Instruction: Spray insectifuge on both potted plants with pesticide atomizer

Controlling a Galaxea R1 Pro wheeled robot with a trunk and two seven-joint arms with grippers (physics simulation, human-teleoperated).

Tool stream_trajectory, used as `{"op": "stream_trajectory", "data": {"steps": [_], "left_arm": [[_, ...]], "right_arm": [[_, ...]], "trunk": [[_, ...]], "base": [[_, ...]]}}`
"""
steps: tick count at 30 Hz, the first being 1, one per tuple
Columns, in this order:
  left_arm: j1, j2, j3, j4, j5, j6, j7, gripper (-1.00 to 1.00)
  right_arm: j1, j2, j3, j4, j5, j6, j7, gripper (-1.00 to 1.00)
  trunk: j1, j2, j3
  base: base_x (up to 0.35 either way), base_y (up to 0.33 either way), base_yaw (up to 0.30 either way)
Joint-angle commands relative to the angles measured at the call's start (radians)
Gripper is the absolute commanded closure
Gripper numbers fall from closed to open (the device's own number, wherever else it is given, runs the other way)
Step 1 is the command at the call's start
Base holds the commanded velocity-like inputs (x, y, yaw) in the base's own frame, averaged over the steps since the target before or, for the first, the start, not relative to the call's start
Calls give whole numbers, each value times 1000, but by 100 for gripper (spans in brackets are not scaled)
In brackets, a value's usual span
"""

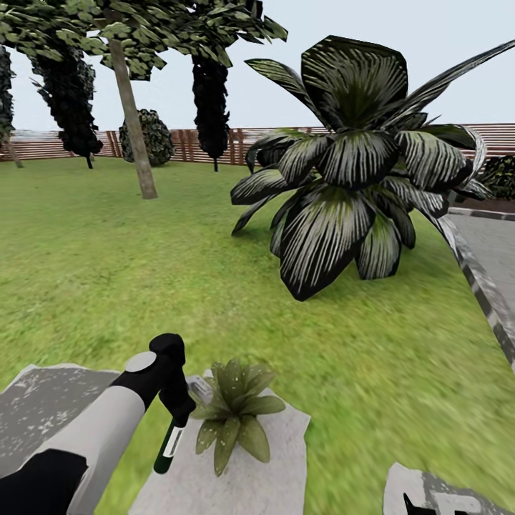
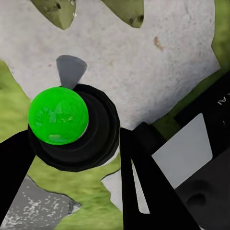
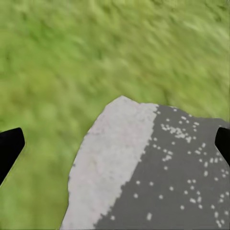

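Now, with the left gripper [image 2: 76,158] pinching the dark green-capped atomizer bottle [image 1: 169,445] just beside the small potted plant [image 1: 232,415] on the pale stepping stone [image 1: 286,458], its nozzle should sweep across every leaf, while the right gripper's [image 3: 115,143] fingers hang spread.

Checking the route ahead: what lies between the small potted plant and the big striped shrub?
Head view: bare lawn between potted plant and shrub.

The head camera looked forward and down over the lawn [image 1: 107,272] toward the fence [image 1: 207,143]. The left wrist camera hung close above a pale stone [image 2: 143,62], shared with the head view [image 1: 279,465]. The right wrist camera faced down at grass [image 3: 96,52].
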Motion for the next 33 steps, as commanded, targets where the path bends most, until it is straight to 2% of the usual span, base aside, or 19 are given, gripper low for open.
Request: {"op": "stream_trajectory", "data": {"steps": [1,12,19,28,33], "left_arm": [[-2,-1,-1,-1,-10,10,-10,100],[-2,-7,-4,5,-11,10,-10,100],[2,-9,-4,6,-11,11,-10,100],[10,-3,-7,11,-13,-1,-10,100],[10,-3,-6,12,-11,2,-10,100]], "right_arm": [[-1,0,-9,-1,2,-4,8,-100],[-1,0,-9,0,2,-4,8,-100],[-1,0,-9,1,2,-4,8,-100],[-1,0,-9,0,2,-4,8,-100],[-1,0,-9,0,2,-4,8,-100]], "trunk": [[0,0,-1],[0,0,-1],[0,0,-1],[0,0,-1],[0,0,-1]], "base": [[80,-23,123],[79,-45,32],[200,-138,242],[12,-16,68],[-114,-235,13]]}}
